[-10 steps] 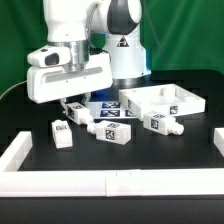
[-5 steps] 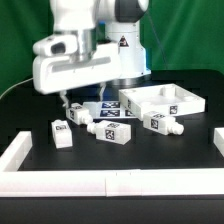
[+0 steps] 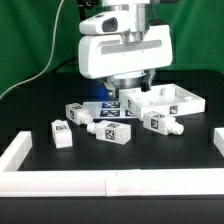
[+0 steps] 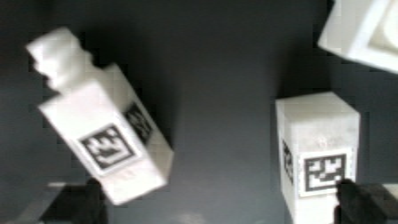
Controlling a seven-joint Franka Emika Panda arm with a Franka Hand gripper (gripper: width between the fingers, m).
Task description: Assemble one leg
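Observation:
Several white legs with tag stickers lie on the black table: one (image 3: 77, 112) at the exterior view's left, one (image 3: 60, 133) nearer the front, one (image 3: 113, 131) in the middle and one (image 3: 160, 122) beside the white square panel (image 3: 168, 99). My gripper (image 3: 128, 84) hangs above the back middle, over no leg in particular. In the wrist view my gripper (image 4: 222, 205) is open and empty. Below it lie a tilted leg (image 4: 103, 120) and a second leg (image 4: 320, 140), both apart from the dark fingertips (image 4: 71, 205).
A white raised border (image 3: 100, 186) runs along the table's front and left side. The marker board (image 3: 108, 102) lies under the arm at the back. A corner of the panel (image 4: 365, 30) shows in the wrist view.
The arm has swung from the exterior view's left toward the middle and risen a little. The legs and panel have not moved. The gripper holds nothing.

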